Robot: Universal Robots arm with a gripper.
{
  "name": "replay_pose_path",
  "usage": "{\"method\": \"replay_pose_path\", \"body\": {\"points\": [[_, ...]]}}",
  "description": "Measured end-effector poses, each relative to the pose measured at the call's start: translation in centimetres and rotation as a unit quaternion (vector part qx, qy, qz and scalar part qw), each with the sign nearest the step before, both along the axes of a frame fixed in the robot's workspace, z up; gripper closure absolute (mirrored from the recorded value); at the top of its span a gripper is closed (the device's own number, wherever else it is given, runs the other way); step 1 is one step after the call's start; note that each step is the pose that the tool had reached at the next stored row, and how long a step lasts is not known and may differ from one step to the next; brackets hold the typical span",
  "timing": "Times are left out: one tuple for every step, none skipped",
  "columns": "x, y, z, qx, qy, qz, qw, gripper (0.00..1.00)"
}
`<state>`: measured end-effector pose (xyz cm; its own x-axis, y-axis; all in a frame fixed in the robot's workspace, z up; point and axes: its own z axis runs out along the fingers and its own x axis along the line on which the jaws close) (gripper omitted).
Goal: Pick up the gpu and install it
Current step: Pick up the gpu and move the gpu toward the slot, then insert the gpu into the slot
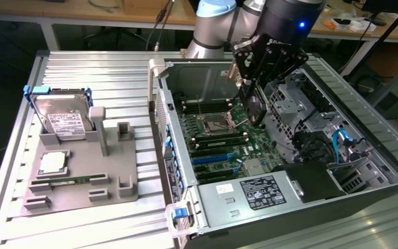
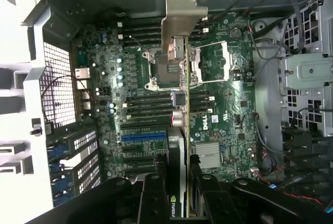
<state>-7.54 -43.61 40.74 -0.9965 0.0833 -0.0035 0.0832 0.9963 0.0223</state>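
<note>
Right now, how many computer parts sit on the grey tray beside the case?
3: a hard drive propped at the far end of the tray, a processor lying mid-tray, a green memory stick nearer the camera. None looks hidden.

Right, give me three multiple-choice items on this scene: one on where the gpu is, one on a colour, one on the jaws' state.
1. Where is the gpu? A. on the tray B. on the table C. over the motherboard, inside the case
2. The frame of the hard drive is: A. blue B. red C. green
3. The jaws are: A. open, empty B. shut on the gpu C. shut on the hard drive
Key: 1 C, the card hangs over the board; 2 A, blue edges flank the drive; 3 B, they clamp the card.
</note>
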Motion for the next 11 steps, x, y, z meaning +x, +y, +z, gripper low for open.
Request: {"method": "replay_pose_path", "body": {"points": [[0.0,0.0,0.0,0.0,0.0,0.0,1.0,0.73],[0.0,0.0,0.0,0.0,0.0,0.0,1.0,0.73],[0.0,0.0,0.0,0.0,0.0,0.0,1.0,0.73],[0.0,0.0,0.0,0.0,0.0,0.0,1.0,0.73],[0.0,0.0,0.0,0.0,0.0,0.0,1.0,0.73],[0.0,0.0,0.0,0.0,0.0,0.0,1.0,0.73],[0.0,0.0,0.0,0.0,0.0,0.0,1.0,0.73],[0.0,0.0,0.0,0.0,0.0,0.0,1.0,0.73],[0.0,0.0,0.0,0.0,0.0,0.0,1.0,0.73],[0.0,0.0,0.0,0.0,0.0,0.0,1.0,0.73],[0.0,0.0,0.0,0.0,0.0,0.0,1.0,0.73]]}}
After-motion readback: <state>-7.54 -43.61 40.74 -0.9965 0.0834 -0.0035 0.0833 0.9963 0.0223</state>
